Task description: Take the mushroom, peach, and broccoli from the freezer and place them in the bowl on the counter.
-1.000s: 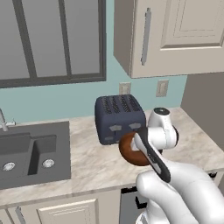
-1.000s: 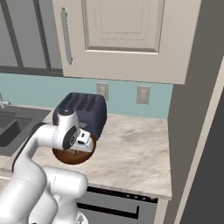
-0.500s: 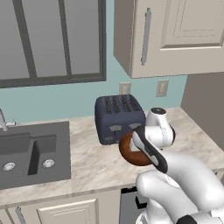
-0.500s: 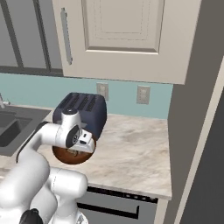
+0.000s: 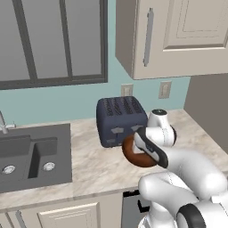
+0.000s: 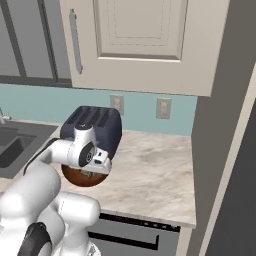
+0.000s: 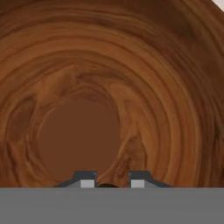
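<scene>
The reddish-brown bowl [image 5: 132,155] [image 6: 79,177] stands on the beige counter [image 5: 89,165] [image 6: 150,175] just in front of the toaster. My gripper [image 7: 107,182] points down into it, and the hand view looks straight at the bowl's wood-grained inside [image 7: 109,87]. The fingertips [image 7: 86,180] stand close together, shut on a small dark brown rounded thing that looks like the mushroom [image 7: 106,185], of which just a sliver shows. In the base views my wrist covers part of the bowl. The peach, the broccoli and the freezer are out of view.
A dark blue-grey toaster [image 5: 120,120] [image 6: 92,125] stands right behind the bowl. The dark sink [image 5: 31,153] lies to the left. Cream wall cabinets [image 5: 178,35] hang above. A tall grey panel [image 6: 225,150] bounds the counter on the right.
The hand has edged slightly over the bowl. The bowl has shifted slightly, the toaster has not moved, and the fingers stay shut.
</scene>
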